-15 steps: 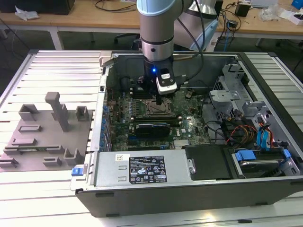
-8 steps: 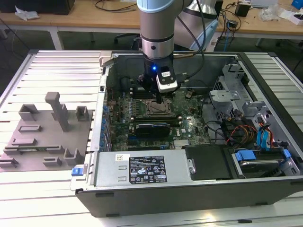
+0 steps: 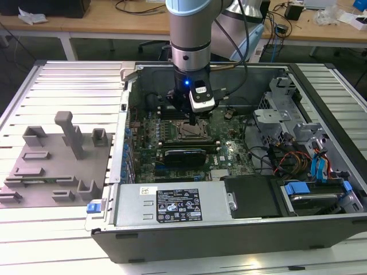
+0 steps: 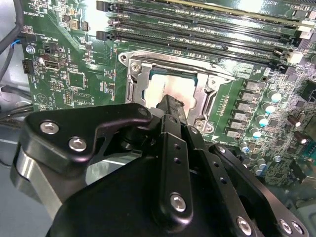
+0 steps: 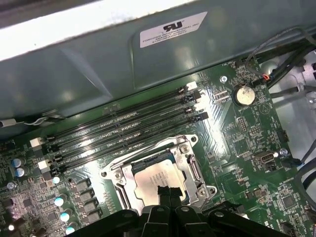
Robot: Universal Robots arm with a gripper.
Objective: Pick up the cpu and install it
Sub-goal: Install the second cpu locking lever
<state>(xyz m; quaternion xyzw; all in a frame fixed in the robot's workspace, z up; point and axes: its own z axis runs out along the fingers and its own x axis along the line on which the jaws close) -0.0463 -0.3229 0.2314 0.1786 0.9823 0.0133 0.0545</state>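
The cpu (image 5: 157, 178) lies flat inside the socket frame (image 5: 190, 163) on the motherboard (image 5: 232, 138); its silvery lid shows in both wrist views, and it looks seated square within the metal bracket. The gripper (image 4: 170, 106) is right over it, with the fingertips pressed together into one narrow black tip, touching or just above the lid; no gap shows between them and they clamp nothing.

Judgement: the pick and carry look done and the work stands at the seating stage. Any further move calls for a straight vertical motion with no side drag, since a nudge could shift the chip on the socket contacts.

The memory slots (image 5: 123, 131) run just beyond the socket, toward the case wall (image 5: 98, 59). A coin battery (image 5: 242, 95) sits further out on the board.

In the exterior view the arm (image 3: 192, 34) reaches down into the open computer case (image 3: 321, 229), with the grey fixture tray (image 3: 51, 166) on that view's left.

Writing: a white sticker (image 5: 173, 28) on the case wall and a label (image 3: 178, 205) on the power supply carry print, too small to read.
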